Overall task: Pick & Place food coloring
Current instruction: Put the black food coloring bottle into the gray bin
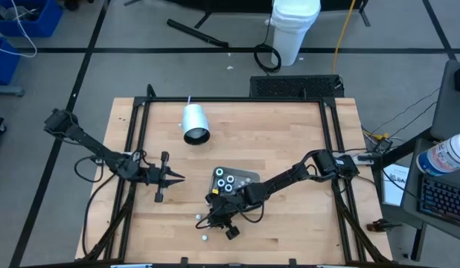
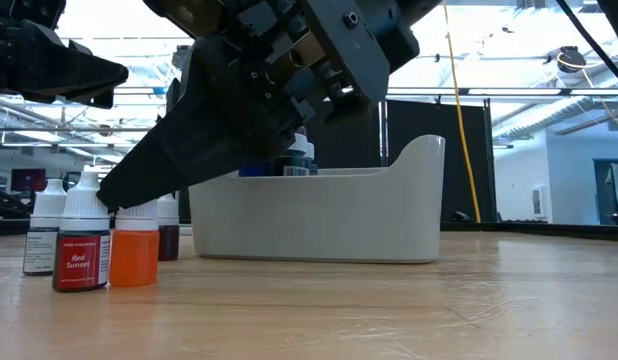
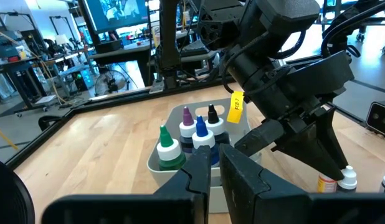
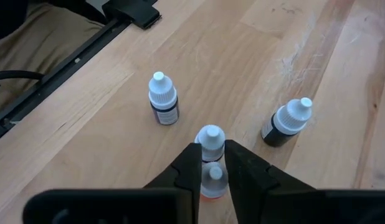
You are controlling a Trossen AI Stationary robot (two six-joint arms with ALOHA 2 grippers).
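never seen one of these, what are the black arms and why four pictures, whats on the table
These are two robot arms at a wooden table, each ending in a two-finger gripper. One picture looks straight down, one sits at table height, and one camera rides on each wrist. The left gripper waits at the left side, fingers close together, holding nothing. The right gripper is lowered over small food coloring bottles standing on the wood, its fingers either side of an orange bottle; whether it grips yet is unclear. A pale tray beside them holds more bottles, and a white cup lies on its side farther back.
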